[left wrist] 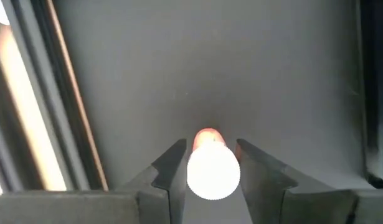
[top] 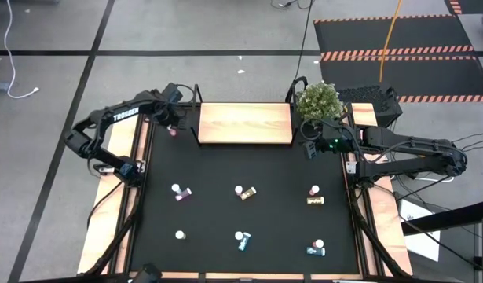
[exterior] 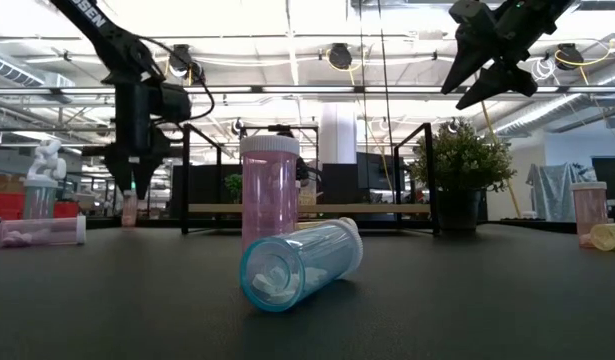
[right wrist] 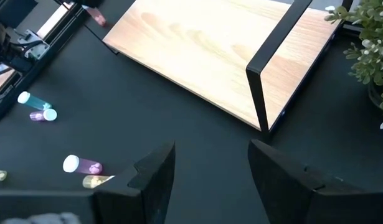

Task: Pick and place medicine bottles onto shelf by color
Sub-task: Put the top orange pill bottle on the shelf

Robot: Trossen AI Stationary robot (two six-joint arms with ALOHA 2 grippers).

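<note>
Clamping a small pink white-capped medicine bottle [left wrist: 211, 163], the left gripper [left wrist: 210, 167] should lift straight before crossing to the light-wood shelf [top: 245, 123]; right gripper [right wrist: 211, 168] hangs released.

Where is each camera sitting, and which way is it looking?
High view: above the table, looking straight down; both arms show, the shelf between them.
Low view: at table height, looking level across; a teal bottle lies close, arms hang from above.
Left wrist view: on the left arm; the left gripper grips a pink bottle.
Right wrist view: on the right arm; the open right gripper faces the shelf.
High and right wrist views share the shelf.
</note>
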